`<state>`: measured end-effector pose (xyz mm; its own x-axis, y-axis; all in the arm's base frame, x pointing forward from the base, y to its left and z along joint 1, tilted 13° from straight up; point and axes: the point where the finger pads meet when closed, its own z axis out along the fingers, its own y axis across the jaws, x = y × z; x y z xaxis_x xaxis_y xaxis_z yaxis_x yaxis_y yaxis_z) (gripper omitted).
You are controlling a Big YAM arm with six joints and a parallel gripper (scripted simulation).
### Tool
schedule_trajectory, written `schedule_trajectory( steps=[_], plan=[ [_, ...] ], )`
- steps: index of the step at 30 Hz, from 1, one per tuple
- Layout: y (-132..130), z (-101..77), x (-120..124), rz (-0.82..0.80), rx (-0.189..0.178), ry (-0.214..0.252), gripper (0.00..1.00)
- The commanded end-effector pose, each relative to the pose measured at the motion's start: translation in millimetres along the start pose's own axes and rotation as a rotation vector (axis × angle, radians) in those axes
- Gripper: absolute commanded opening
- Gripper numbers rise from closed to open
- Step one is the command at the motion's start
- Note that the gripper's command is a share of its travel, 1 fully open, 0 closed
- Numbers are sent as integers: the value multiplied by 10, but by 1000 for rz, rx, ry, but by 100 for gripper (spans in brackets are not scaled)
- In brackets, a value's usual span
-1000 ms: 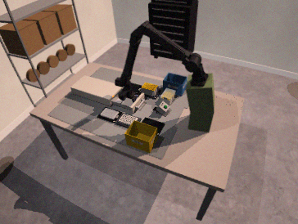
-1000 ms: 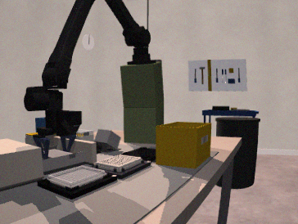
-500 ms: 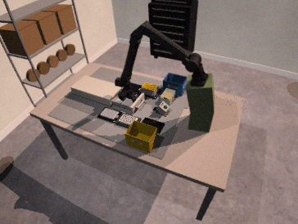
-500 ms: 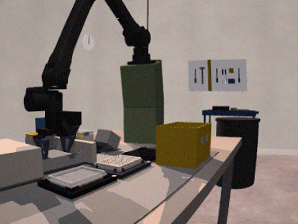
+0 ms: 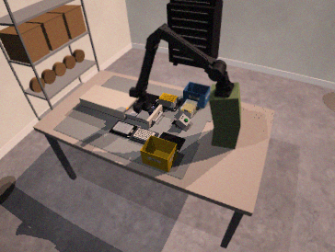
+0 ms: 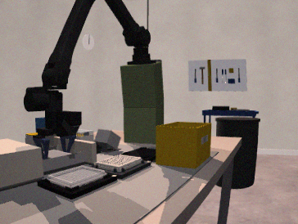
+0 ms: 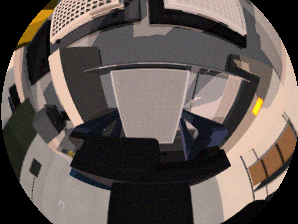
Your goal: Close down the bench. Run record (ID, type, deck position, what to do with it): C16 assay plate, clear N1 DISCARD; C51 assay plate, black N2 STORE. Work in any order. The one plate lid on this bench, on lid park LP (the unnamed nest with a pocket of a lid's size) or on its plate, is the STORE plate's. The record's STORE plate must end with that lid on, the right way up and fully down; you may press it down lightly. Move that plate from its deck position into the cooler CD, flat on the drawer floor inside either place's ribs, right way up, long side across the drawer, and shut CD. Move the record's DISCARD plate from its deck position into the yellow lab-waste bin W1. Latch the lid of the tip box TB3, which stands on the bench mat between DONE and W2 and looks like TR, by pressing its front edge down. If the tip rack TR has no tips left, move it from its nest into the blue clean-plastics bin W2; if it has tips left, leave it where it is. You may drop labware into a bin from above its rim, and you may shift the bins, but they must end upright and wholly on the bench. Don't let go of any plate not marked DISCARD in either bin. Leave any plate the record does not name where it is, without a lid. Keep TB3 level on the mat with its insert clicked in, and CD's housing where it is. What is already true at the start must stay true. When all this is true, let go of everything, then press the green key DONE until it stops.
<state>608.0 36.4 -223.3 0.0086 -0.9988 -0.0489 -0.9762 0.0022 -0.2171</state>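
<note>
My gripper [image 5: 146, 107] is low at the open end of the cooler CD [image 5: 107, 100], open around a flat pale piece in its drawer [image 5: 155, 115]. In the wrist view the blue fingers are on either side of that pale piece. In the side view the gripper [image 6: 55, 147] stands beside the drawer's front panel [image 6: 83, 149]. In front lie a clear ribbed piece [image 5: 123, 127] in a black nest, a white gridded plate [image 5: 143, 134] and a black plate [image 5: 172, 139]. The yellow bin W1 [image 5: 159, 153] stands at the front.
The blue bin W2 [image 5: 197, 92] is at the back, with the yellow-topped tip rack TR [image 5: 167, 98], tip box TB3 [image 5: 189, 108] and green key DONE [image 5: 186, 120] near it. A tall green box [image 5: 225, 115] stands to the right, under the arm's base.
</note>
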Motion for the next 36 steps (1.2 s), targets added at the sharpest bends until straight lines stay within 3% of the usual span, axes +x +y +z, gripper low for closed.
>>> schedule_trajectory(
  steps=[1, 36],
  plan=[
    [-161, 22, -99, -8, 35, -3, 0],
    [-66, 43, -92, -7, 20, -2, 0]
  ],
)
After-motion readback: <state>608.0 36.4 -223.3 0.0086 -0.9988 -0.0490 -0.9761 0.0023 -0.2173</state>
